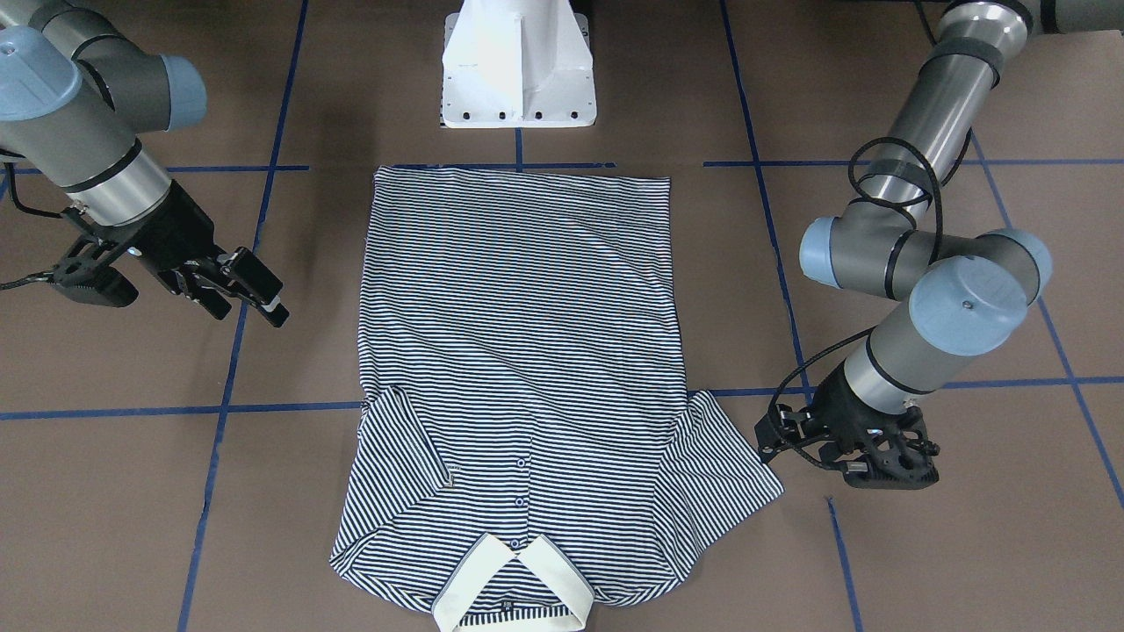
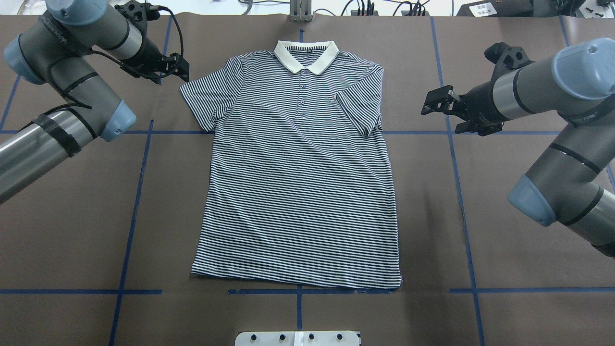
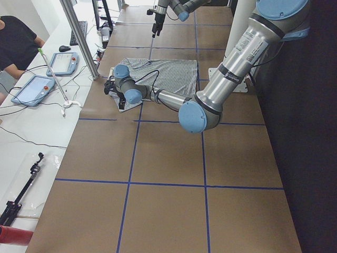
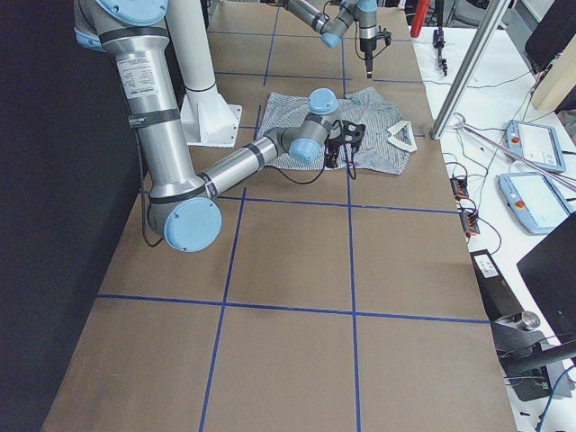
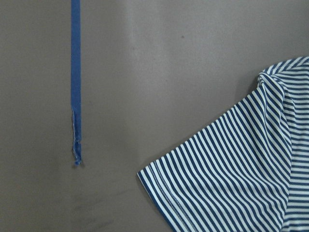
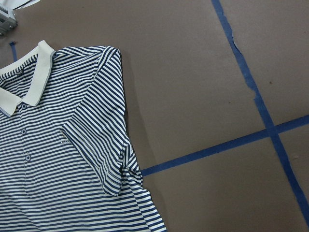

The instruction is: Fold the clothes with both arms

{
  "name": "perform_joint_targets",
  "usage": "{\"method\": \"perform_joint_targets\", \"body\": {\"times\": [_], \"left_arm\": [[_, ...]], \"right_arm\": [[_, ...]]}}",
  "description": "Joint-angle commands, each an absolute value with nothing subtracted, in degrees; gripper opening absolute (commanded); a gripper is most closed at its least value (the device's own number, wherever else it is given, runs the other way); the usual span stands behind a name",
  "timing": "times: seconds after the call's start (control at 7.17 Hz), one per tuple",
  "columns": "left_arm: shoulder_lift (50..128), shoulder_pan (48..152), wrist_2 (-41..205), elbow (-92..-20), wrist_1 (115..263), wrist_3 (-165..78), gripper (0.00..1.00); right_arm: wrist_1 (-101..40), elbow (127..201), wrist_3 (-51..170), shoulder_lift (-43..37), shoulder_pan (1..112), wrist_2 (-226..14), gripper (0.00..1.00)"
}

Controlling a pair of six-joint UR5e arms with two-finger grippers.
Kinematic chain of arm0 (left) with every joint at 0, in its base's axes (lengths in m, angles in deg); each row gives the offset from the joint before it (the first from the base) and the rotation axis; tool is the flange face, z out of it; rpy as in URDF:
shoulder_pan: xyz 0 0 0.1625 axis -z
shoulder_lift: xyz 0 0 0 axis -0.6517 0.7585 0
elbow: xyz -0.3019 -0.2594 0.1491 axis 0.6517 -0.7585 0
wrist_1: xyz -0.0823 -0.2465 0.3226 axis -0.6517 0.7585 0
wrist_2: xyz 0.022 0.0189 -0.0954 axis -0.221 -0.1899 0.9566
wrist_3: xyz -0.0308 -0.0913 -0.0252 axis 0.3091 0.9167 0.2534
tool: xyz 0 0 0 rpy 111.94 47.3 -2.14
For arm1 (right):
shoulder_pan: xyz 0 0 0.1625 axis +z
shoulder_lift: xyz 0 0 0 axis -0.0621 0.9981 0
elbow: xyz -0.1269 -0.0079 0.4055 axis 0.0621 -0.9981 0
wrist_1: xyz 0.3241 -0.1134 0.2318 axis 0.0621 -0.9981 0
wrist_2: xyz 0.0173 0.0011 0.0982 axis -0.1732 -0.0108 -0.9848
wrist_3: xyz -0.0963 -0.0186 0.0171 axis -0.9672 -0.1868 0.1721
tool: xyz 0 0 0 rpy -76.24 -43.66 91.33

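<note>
1. At the middle of the worktop's near edge (I am looking over the robot's shoulders) sits the white pedestal base (image 2: 298, 338). The brown table (image 2: 519, 307) ahead of it is gridded with blue tape lines (image 2: 139, 192).
2. Just beyond the base lies the hem (image 2: 298, 281) of the striped polo shirt (image 2: 298, 192), parallel to the near edge. The shirt lies face up down the worktop's centre, flat, with mild ripples.
3. Farther on, toward the right edge, the right gripper (image 2: 442, 119) hangs above bare table. Its fingers are spread and empty, pointing at the shirt but apart from it.
4. Level with it, the sleeve on that side (image 2: 362, 103) is folded in over the chest, its cuff beside the small logo (image 2: 332, 100).
5. The opposite sleeve (image 2: 206, 103) lies spread flat toward the left edge.
6. Just off that sleeve's tip, toward the far-left corner, is the left gripper (image 2: 182, 68). Its jaws look parted with nothing between them, and the wrist view shows only the sleeve end and tape below.
7. Closest to the far edge is the cream collar (image 2: 306, 56), open, above the buttoned placket (image 2: 301, 91).
8. Past the far edge, tablets (image 3: 31, 89) rest on a white bench.
</note>
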State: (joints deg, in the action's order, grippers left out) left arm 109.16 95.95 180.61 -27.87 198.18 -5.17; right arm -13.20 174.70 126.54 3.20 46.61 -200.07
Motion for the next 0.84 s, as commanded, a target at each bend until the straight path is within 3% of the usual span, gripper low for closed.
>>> {"method": "perform_joint_targets", "body": {"times": [0.0,0.42,0.7], "left_arm": [[111.82,93.59,173.55,-23.39,198.49,-4.91,0.81],[113.23,91.91,170.09,-20.39,198.58,-3.42,0.71],[113.14,91.73,170.09,-20.31,198.58,-3.33,0.56]], "right_arm": [[-13.20,174.54,126.45,3.52,46.63,-199.81,1.00],[-13.20,174.10,125.92,3.51,46.54,-198.94,1.00],[-13.20,174.19,125.92,3.43,46.54,-198.93,1.00]]}}
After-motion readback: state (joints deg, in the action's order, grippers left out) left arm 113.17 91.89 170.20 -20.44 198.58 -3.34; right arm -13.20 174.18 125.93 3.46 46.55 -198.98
